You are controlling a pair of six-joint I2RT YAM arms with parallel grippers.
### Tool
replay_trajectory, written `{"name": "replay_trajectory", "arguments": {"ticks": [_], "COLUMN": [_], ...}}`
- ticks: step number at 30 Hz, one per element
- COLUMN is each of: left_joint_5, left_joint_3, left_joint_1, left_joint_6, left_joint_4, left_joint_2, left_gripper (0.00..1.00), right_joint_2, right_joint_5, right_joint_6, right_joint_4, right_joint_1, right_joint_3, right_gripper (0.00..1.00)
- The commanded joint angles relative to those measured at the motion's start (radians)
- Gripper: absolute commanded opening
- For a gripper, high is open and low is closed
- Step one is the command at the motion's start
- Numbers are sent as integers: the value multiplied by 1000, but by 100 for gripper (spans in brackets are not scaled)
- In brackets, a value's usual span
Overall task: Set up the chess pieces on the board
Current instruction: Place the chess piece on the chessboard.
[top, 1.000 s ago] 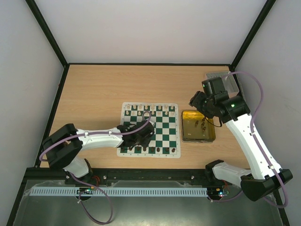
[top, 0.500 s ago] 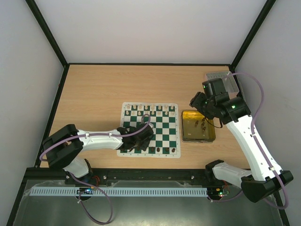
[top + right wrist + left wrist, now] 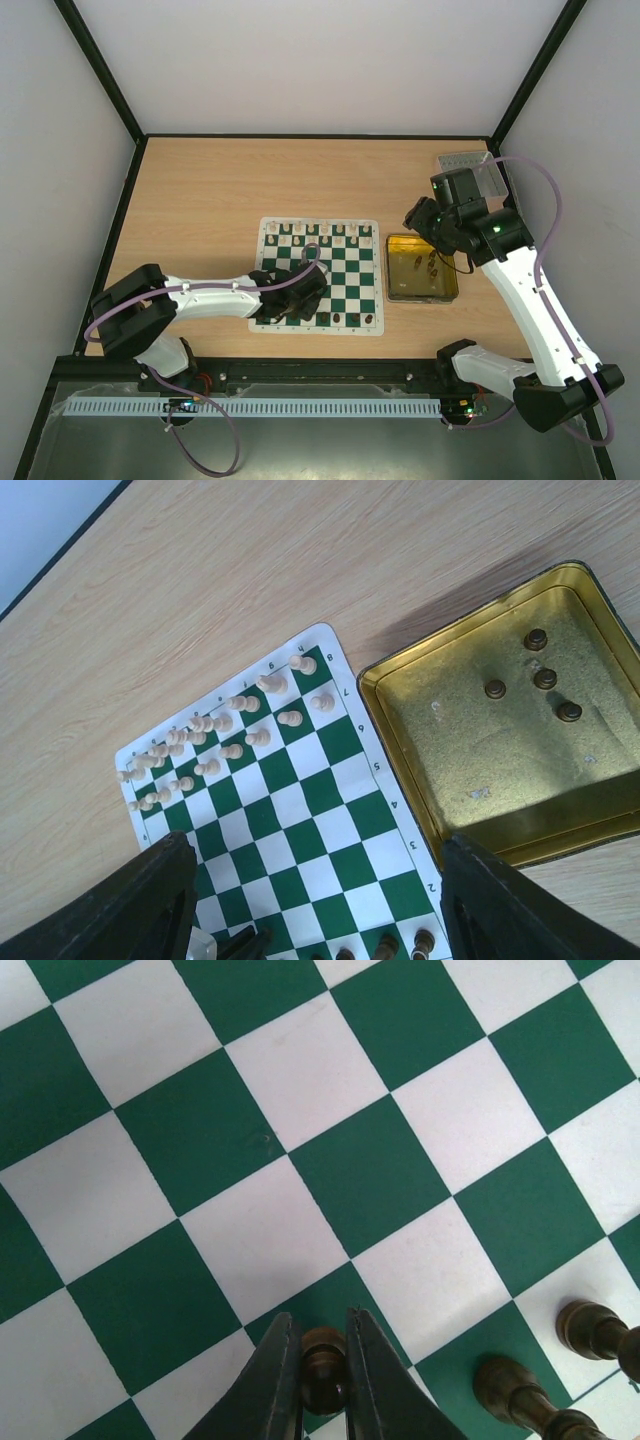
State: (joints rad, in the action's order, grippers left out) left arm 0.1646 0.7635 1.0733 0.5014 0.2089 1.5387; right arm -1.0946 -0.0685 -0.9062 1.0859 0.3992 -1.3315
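Since the earlier frame, we see the left pincer [image 3: 323, 1355] shifted nearer, toward the board's [image 3: 345, 268] near-left corner. It clamps a dark brown piece [image 3: 323, 1380] over a green square. The right pincer [image 3: 420, 215] stands wide and empty by the far-left corner of the yellow tray [image 3: 390, 715], which holds four dark pieces [image 3: 545, 678]. Cream pieces [image 3: 230, 725] line the board's far rows on the tabletop [image 3: 200, 190].

Robotics lab test cell.
White wall panels [image 3: 300, 60], black frame posts [image 3: 100, 70], laminate table [image 3: 220, 190], left arm [image 3: 210, 291] and right arm [image 3: 545, 310] bolted alongside, slotted cable duct [image 3: 250, 408].
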Motion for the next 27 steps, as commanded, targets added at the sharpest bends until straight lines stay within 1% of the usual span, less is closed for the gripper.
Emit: {"name": "replay_trajectory", "arguments": {"ticks": [1,5,16,27], "left_joint_5": [-15,-19,-10,-2], "left_joint_3": [-6,-6,-3,2], "left_joint_1": [9,11,10,11], "left_joint_6": [1,-1,5,4], "left_joint_4": [0,-2,2,8], "left_joint_2": [-4,-2,5,0], "left_gripper": [2,3,15,21], "right_joint_2": [18,19,19,27], "right_joint_5": [11,6,0,0], "right_joint_6": [-15,-17,-20,-24], "right_joint_4": [0,-7,-11,-6], "right_joint_1": [-3,-3,-3,-3], "right_joint_3": [13,20,26,24], "right_gripper": [65,65,65,65]}}
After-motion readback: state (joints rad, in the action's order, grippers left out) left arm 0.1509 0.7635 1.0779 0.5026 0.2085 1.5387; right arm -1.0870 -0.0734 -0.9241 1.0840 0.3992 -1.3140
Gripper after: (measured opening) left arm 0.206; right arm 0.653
